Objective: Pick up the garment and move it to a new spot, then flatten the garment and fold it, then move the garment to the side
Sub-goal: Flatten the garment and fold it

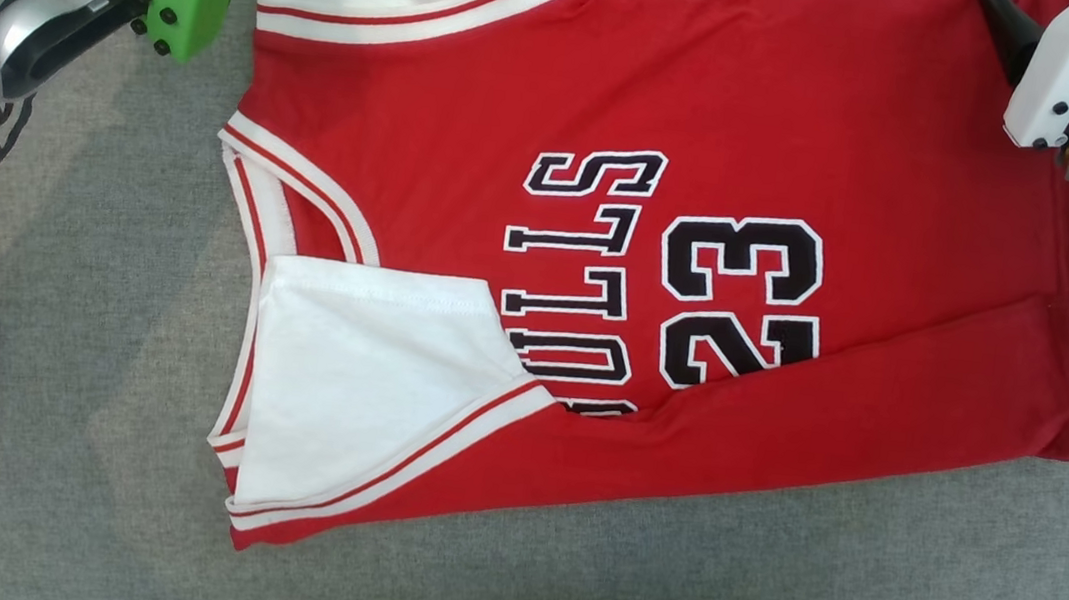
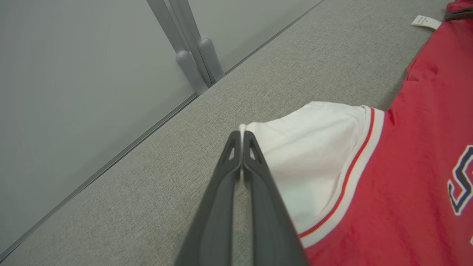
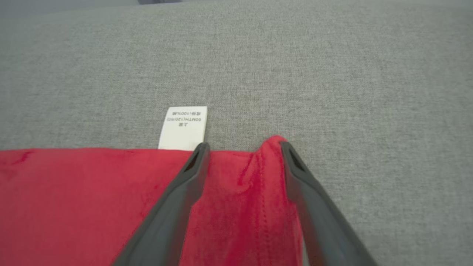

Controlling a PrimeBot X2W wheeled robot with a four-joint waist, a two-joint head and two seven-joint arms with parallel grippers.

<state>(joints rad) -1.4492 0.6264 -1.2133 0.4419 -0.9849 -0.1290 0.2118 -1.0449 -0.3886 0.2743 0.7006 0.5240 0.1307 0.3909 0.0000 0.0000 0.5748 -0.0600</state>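
Left gripper [image 2: 242,133]: closed, pinching the white sleeve [image 2: 306,147] edge of the red printed jersey [image 1: 769,95]. Right gripper [image 3: 242,147]: open, fingers straddling the jersey's raised hem corner.

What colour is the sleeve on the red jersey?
White sleeve, with a white armhole band carrying a thin red stripe; clearest in the head view.

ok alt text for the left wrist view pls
The left gripper's two long dark fingers, shut together, pinch the edge of the white red-trimmed sleeve of a red basketball jersey with black lettering, which lies on a grey woven fabric surface. A pale grey wall stands behind.
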